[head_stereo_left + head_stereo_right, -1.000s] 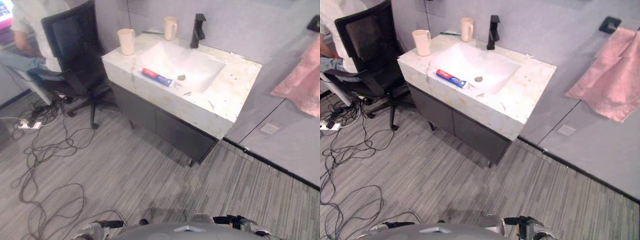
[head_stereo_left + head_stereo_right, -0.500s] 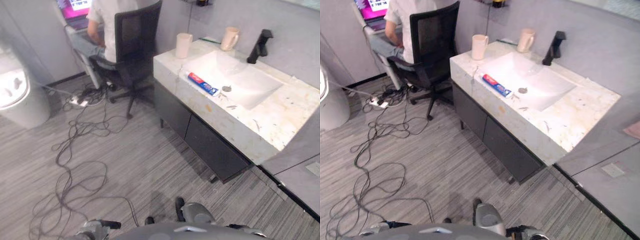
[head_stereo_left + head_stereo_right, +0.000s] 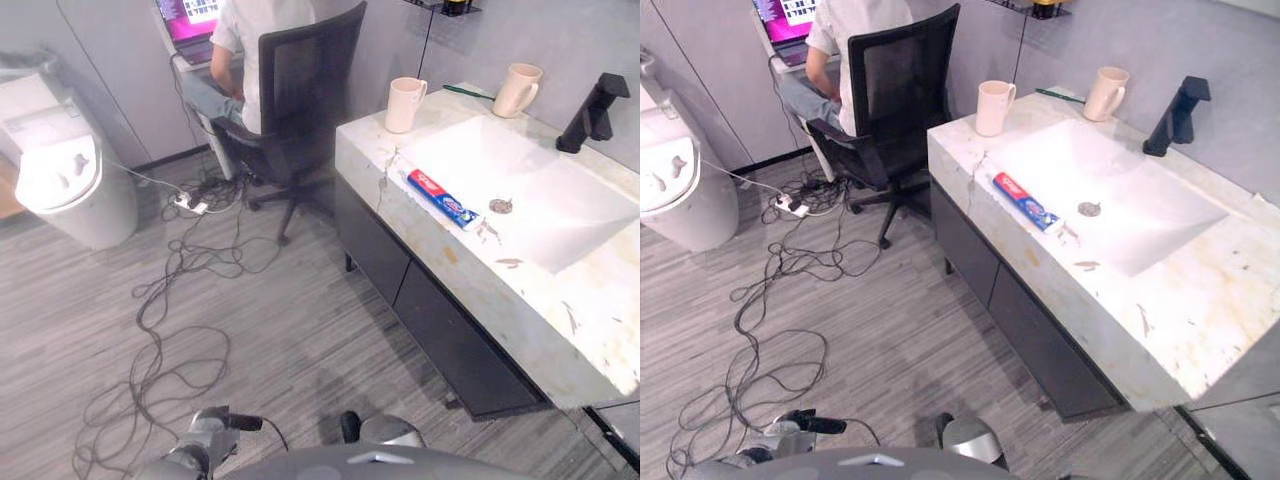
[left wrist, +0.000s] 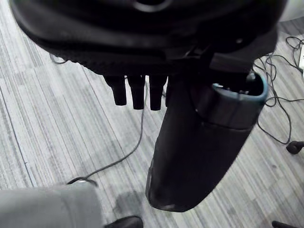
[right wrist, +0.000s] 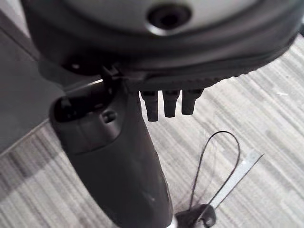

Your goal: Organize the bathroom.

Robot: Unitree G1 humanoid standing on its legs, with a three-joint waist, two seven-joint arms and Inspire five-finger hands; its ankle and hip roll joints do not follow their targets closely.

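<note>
Left robot hand (image 4: pixel 142 90) and right robot hand (image 5: pixel 166 102): fingers relaxed, empty, low over floor. Toothpaste tube (image 3: pixel 442 198) at two o'clock on table (image 3: pixel 560 300), long axis along front edge; right nearer.

The two head views looked steeply down from standing height at the striped floor (image 3: pixel 300 330), with the vanity counter (image 3: pixel 1200 310) on the right and the office chair (image 3: pixel 305 90) far ahead. They shared almost the whole scene, the right eye view sitting slightly to the right, so the toothpaste tube (image 3: pixel 1026 201) and faucet (image 3: pixel 1175 110) fell further left in it. Each wrist view looked from very close along its own hand, the left hand (image 4: pixel 199 142) and the right hand (image 5: pixel 118 166), down at the same floor.
</note>
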